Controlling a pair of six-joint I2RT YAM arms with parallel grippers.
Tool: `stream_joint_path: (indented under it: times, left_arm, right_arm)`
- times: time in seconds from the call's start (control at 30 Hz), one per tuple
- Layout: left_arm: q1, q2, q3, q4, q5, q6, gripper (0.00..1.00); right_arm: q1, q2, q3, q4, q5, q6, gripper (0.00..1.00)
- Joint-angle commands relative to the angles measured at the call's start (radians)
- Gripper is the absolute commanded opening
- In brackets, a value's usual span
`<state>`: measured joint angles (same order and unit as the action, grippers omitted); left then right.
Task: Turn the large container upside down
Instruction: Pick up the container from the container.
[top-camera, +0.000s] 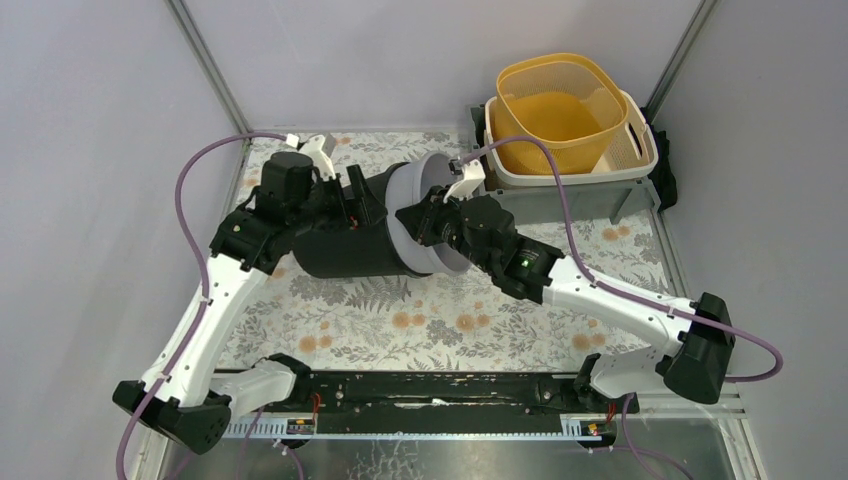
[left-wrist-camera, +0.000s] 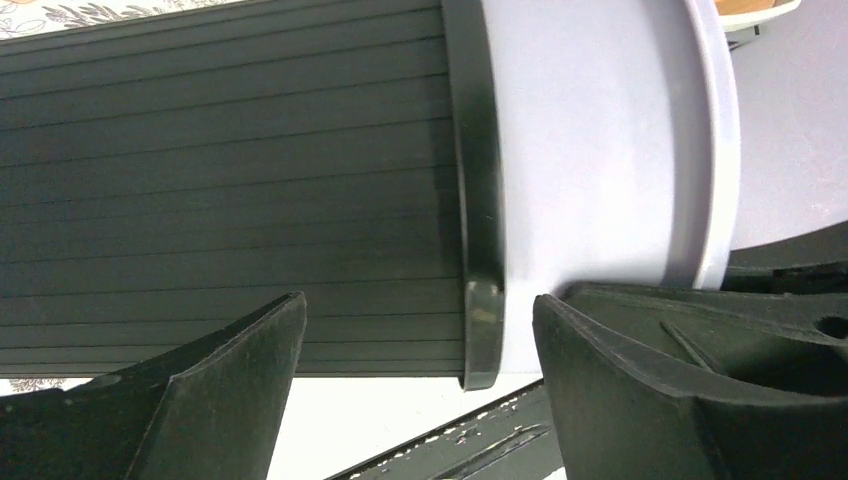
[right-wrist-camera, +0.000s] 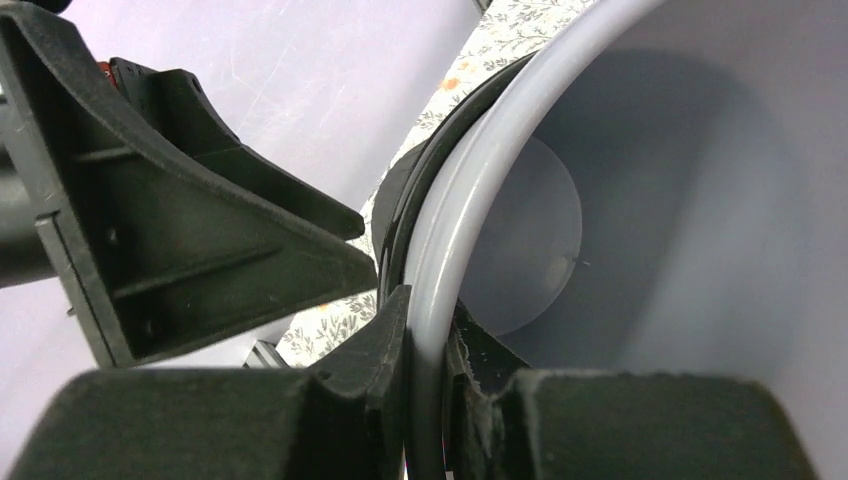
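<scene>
1. Black ribbed plastic with a grey liner: the large container (top-camera: 350, 245) lies on its side in the middle of the floral counter (top-camera: 450, 320), neither upright nor inverted. I cannot tell from above whether its lower wall rests on the counter or is lifted just clear.
2. Its long axis runs left to right across the top view. The closed base points to the left of the frame and the open mouth to the right, facing the right arm.
3. The right tool (top-camera: 428, 218) is nearly closed and pinches the grey rim (right-wrist-camera: 440, 230). In its wrist view one finger sits inside the mouth and the other outside, with the rim wall sandwiched between them.
4. The left tool (top-camera: 345, 200) is spread wide and has hold of nothing. It sits at the upper side of the body, near the black band (left-wrist-camera: 478, 200) where the ribs meet the grey collar. In its wrist view the ribbed wall fills the frame just beyond the fingertips (left-wrist-camera: 290, 310); I cannot tell whether they touch it.
5. I judge the turn about half done. What matters next is that the mouth must swing down to the counter while the base rises. The right arm alone has a grip, and it is at the mouth end; the left arm is nearer the base and could steady or push there.
6. My worry is the thin pinch on the rim slipping under the container's weight. The yellow basket (top-camera: 560, 110) at the upper right stands near the mouth end.
</scene>
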<state>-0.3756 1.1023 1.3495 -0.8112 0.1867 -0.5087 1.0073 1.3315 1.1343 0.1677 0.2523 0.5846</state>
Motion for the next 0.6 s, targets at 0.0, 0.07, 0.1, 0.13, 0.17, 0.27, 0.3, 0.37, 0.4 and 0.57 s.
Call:
stream_joint_path:
  times: [0.0, 0.07, 0.1, 0.13, 0.17, 0.27, 0.3, 0.37, 0.4, 0.57]
  left_arm:
    - [-0.055, 0.005, 0.023, 0.028, -0.048, -0.024, 0.9]
    - [-0.085, 0.014, 0.025, 0.028, -0.071, -0.033, 0.9]
    - [-0.101, 0.022, 0.027, 0.028, -0.091, -0.035, 0.89]
    - [-0.119, 0.027, 0.031, 0.028, -0.113, -0.036, 0.89]
    - [-0.135, 0.032, 0.034, 0.024, -0.151, -0.035, 0.88]
    - [-0.175, 0.06, 0.056, -0.006, -0.257, -0.027, 0.83]
    - [-0.188, 0.07, 0.065, -0.02, -0.297, -0.023, 0.81]
    - [-0.215, 0.088, 0.086, -0.047, -0.376, -0.017, 0.74]
    - [-0.225, 0.096, 0.095, -0.061, -0.404, -0.013, 0.69]
    - [-0.24, 0.139, 0.129, -0.083, -0.485, 0.0, 0.38]
  right_arm:
    - [0.001, 0.023, 0.004, 0.063, 0.03, -0.016, 0.0]
    - [0.001, 0.028, 0.006, 0.067, 0.019, -0.018, 0.0]
    - [0.001, 0.032, 0.012, 0.065, 0.012, -0.021, 0.0]
    - [0.001, 0.035, 0.021, 0.061, 0.004, -0.023, 0.0]
    - [0.002, 0.04, 0.032, 0.057, -0.003, -0.029, 0.0]
    - [0.002, 0.044, 0.062, 0.05, -0.024, -0.043, 0.0]
    - [0.001, 0.044, 0.069, 0.048, -0.03, -0.046, 0.0]
    - [0.002, 0.042, 0.087, 0.041, -0.045, -0.057, 0.0]
    - [0.001, 0.04, 0.096, 0.038, -0.055, -0.063, 0.0]
    - [0.001, 0.037, 0.153, 0.009, -0.092, -0.082, 0.0]
